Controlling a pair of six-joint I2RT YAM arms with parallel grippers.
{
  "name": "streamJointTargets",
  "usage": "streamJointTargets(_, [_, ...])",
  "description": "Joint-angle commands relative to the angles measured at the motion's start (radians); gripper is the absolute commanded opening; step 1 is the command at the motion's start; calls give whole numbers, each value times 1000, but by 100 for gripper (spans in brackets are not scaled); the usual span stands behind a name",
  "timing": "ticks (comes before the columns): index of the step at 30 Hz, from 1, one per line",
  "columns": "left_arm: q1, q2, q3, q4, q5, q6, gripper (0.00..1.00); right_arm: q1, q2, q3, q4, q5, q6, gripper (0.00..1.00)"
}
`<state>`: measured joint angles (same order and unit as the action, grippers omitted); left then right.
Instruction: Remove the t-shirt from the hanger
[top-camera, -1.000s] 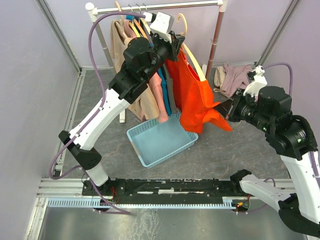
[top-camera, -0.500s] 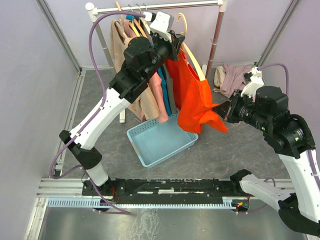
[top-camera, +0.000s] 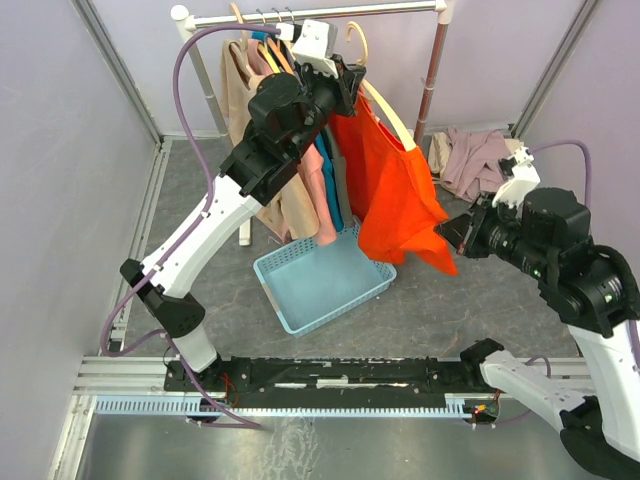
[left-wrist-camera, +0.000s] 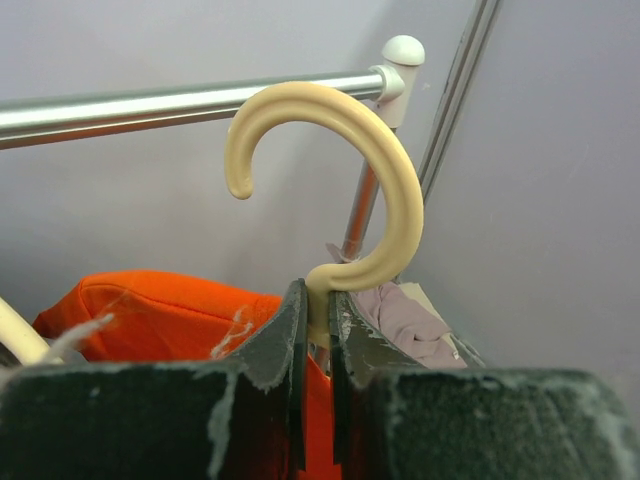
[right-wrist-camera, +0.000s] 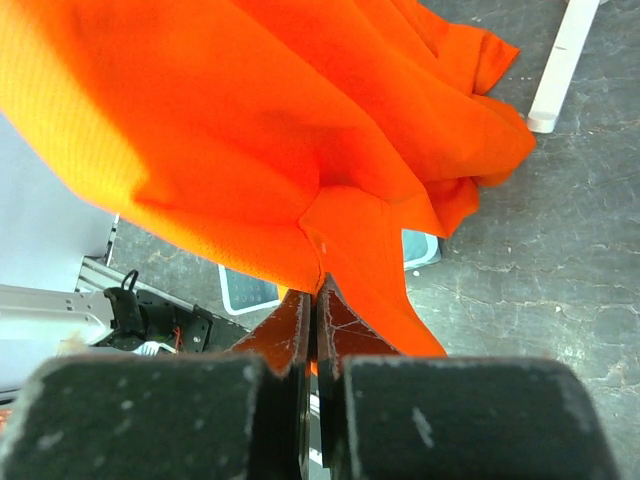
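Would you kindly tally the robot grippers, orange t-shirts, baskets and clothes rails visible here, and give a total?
Grippers: 2 (left gripper, right gripper)
Orange t-shirt: 1
Basket: 1
Clothes rail: 1
Total: 5

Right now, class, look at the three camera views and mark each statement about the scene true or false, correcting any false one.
1. The left gripper is clamped on the neck of the cream hanger. True.
2. The right gripper hangs open, clear of the orange t-shirt. False: it is shut on a fold of the shirt's fabric.
3. The orange t-shirt lies inside the blue basket. False: it is draped on the cream hanger, above the floor.
4. A pale mauve garment lies on the floor beside the rack's right post. True.
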<state>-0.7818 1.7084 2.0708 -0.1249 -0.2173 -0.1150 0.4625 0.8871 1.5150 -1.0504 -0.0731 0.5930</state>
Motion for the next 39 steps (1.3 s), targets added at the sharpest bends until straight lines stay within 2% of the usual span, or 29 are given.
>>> streamJointTargets(1, [4,5,46,80,-59,-76,3,1,-54,-65,4,39,-5,1])
streamJointTargets(8, [4,21,69,120,-152,-65,3,0,-137,-167,21,53,33,1])
streamJointTargets(16, [3,44,90,179,-188,-103,3,0,-178,-286,55,58,29,1])
streamJointTargets(23, [3,69,153,163,-190,-107,3,-1,-230,-388,93,68,51,1])
streamJointTargets(26, [3,69,161,164,-174,-112,3,0,-235,-399,102,73,53,1])
streamJointTargets(30, [3,67,160,155,-113,-117,3,1,-185,-328,110,77,29,1])
streamJointTargets(31, [1,65,154,153,-94,-119,3,0,-167,-299,109,79,17,4])
streamJointTargets(33, [2,53,134,150,-59,-119,3,0,-129,-237,108,77,-7,17])
streamJointTargets(39, [1,11,70,123,-6,-119,3,-2,-9,-32,116,55,-81,48])
